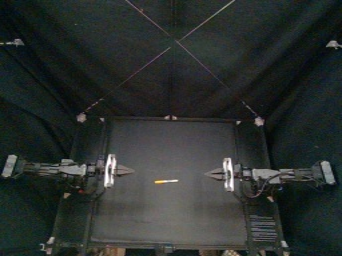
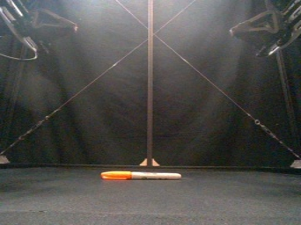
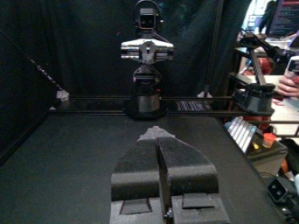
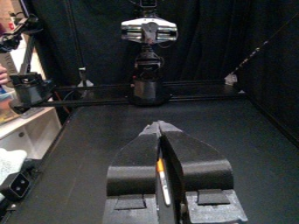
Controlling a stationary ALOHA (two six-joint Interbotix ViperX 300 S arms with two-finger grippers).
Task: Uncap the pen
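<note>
A marker pen (image 1: 166, 181) lies flat on the black table, midway between the two arms. In the front view the pen (image 2: 141, 175) has an orange cap (image 2: 115, 175) at its left end and a white barrel to the right. My left gripper (image 1: 130, 173) hovers left of the pen, jaws pressed together and holding nothing, as the left wrist view (image 3: 156, 131) confirms. My right gripper (image 1: 209, 174) mirrors it on the pen's right, jaws also together (image 4: 155, 128). Both tips point inward at each other, apart from the pen.
The black table (image 1: 174, 215) has bare surface all around the pen. Each wrist view shows the opposite arm straight ahead: the right arm (image 3: 145, 52) and the left arm (image 4: 147, 35). Black curtains close the back and sides.
</note>
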